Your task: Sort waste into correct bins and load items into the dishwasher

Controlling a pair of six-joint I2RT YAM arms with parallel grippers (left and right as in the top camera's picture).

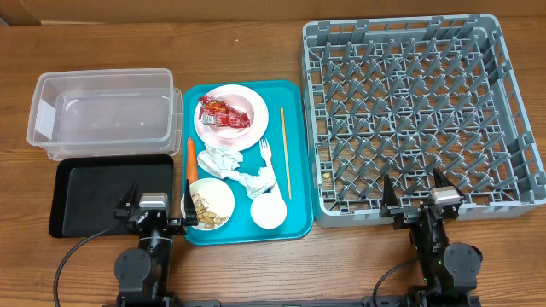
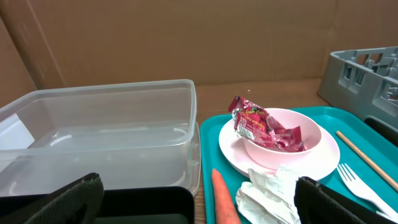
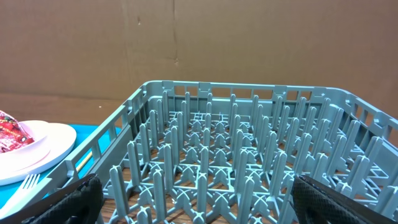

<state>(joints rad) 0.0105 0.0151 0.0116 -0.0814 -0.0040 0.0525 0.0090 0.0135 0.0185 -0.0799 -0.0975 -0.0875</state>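
Overhead, the left gripper [image 1: 158,198] stands wide open and holds nothing, at the near right corner of the shallow black rectangular tray [image 1: 85,192]. The right gripper [image 1: 414,192], equally spread and holding nothing, sits at the near rim of the large grey plastic dish rack [image 1: 418,111].

In the left wrist view, the red crinkled snack wrapper [image 2: 264,124] rests in the pink round bowl [image 2: 323,158]. The small orange carrot [image 2: 222,199] lies beside the clear rectangular plastic tub [image 2: 99,134].

In the right wrist view, the rack's pegs stand between the parted fingers.

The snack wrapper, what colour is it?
The wrapper is red; the left wrist view shows it best.
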